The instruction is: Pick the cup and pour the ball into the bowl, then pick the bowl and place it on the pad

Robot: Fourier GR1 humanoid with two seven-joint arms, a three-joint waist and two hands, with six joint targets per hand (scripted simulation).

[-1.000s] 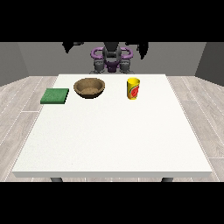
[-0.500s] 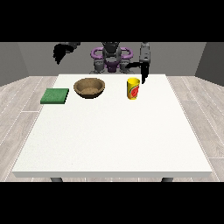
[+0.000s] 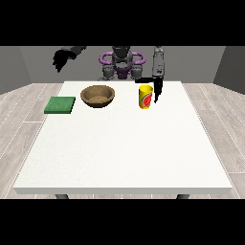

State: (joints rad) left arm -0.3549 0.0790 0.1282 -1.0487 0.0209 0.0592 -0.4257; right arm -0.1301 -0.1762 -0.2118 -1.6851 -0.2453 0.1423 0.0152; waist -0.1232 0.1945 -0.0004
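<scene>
We saw the yellow cup [image 3: 145,97] standing upright on the white table [image 3: 124,148], with the wooden bowl [image 3: 97,95] to its left and the green pad [image 3: 60,105] further left near the table's edge. The hand at the view's right [image 3: 156,91] hung just beside the cup, fingers pointing down and apparently not around it. The hand at the view's left [image 3: 61,58] was raised off the table, fingers drooping loosely, holding nothing

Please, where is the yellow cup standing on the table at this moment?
In the front view the yellow cup stands upright near the table's far edge, right of the wooden bowl, with the hand at the view's right just beside it.
</scene>
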